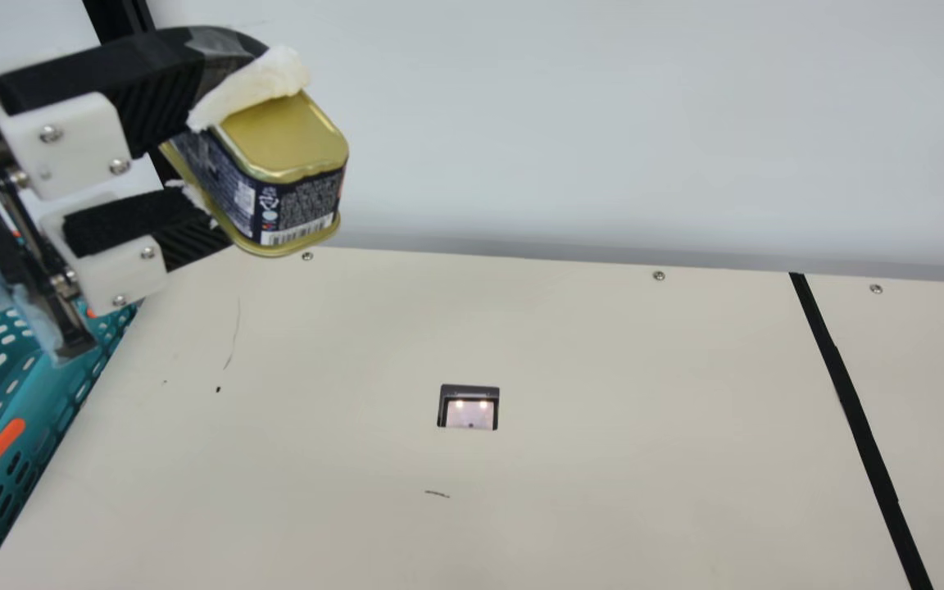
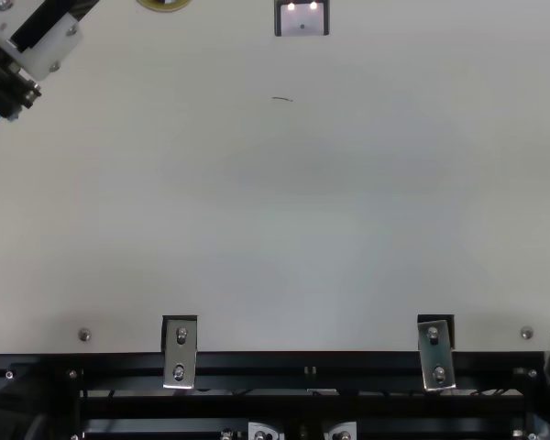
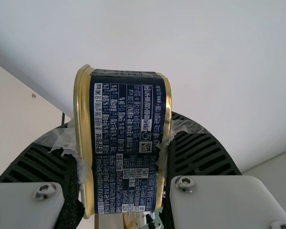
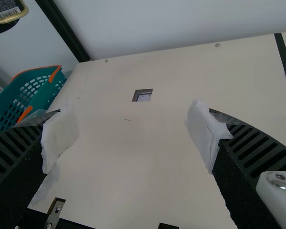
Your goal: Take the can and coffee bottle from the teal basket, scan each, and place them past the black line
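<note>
In the main view my left gripper (image 1: 218, 147) is shut on the can (image 1: 300, 197), a dark-labelled tin with gold rims, held tilted above the table's left part. The left wrist view has the can (image 3: 126, 143) clamped between both pads of my left gripper (image 3: 124, 152). My right gripper (image 4: 133, 138) stands wide open in the right wrist view, nothing between its padded fingers. The teal basket (image 1: 21, 410) is at the table's left edge, below my left gripper; how its contents lie cannot be told. The black line (image 1: 857, 418) crosses the table at the right.
A scanner window (image 1: 469, 414) with two small lights is set into the middle of the cream table (image 1: 603, 492). A pale wall (image 1: 603, 123) rises behind the table's far edge. Metal brackets (image 2: 179, 353) sit along the near rail in the top view.
</note>
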